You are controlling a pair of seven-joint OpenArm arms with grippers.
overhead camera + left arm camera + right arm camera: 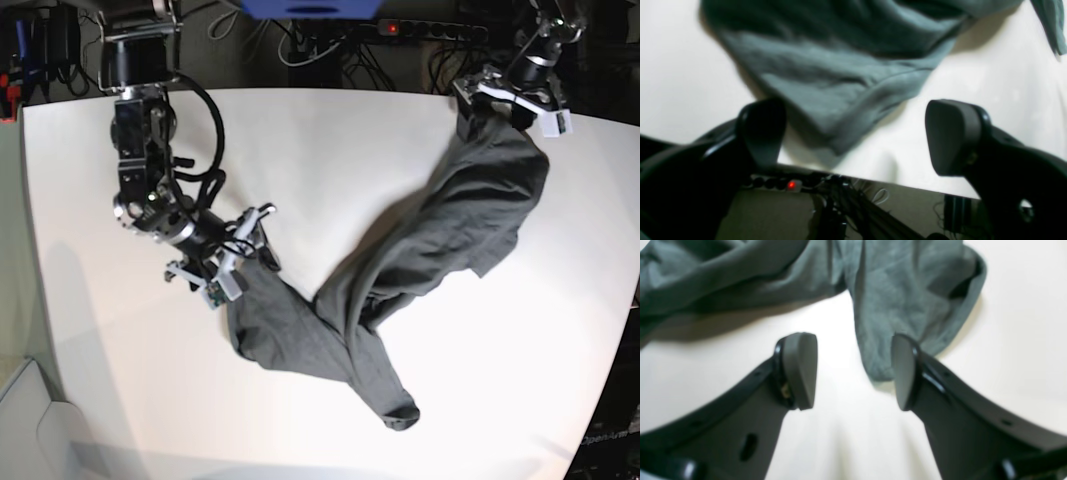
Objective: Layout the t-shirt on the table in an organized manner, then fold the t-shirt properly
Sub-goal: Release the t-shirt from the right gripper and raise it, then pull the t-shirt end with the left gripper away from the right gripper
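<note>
We are laying out the twisted t-shirt (440, 240) on the table (330, 140); both jaws released, next we grasp its edges.

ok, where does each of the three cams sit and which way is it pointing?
Left wrist: behind the open left gripper, looking past it at a t-shirt corner by the table edge.
Right wrist: behind the open right gripper, facing a sleeve end.
Base: overhead, looking down at both arms, right gripper and left gripper.
Shared: every view shows the t-shirt on the white table.
</note>
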